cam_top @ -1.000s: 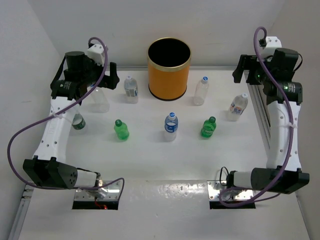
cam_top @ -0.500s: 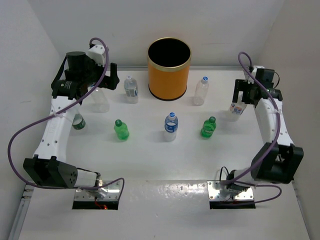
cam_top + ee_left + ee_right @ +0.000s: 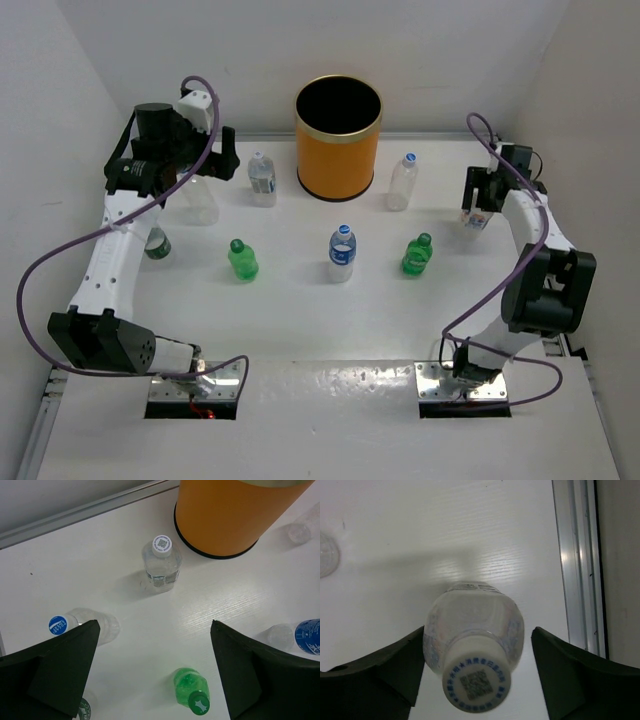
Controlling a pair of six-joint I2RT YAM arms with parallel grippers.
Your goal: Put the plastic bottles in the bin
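The right gripper (image 3: 478, 647) has dropped around a white-capped bottle (image 3: 472, 620), now upright between its fingers; jaws narrowing, not yet clamped; the bin (image 3: 336, 165) stands well to its left; a grasp looks imminent

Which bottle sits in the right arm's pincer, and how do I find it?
Start at the orange bin at the back, then look far right, beside the metal rail. The clear, white-capped bottle is the only one standing between the right pincer's open fingers.
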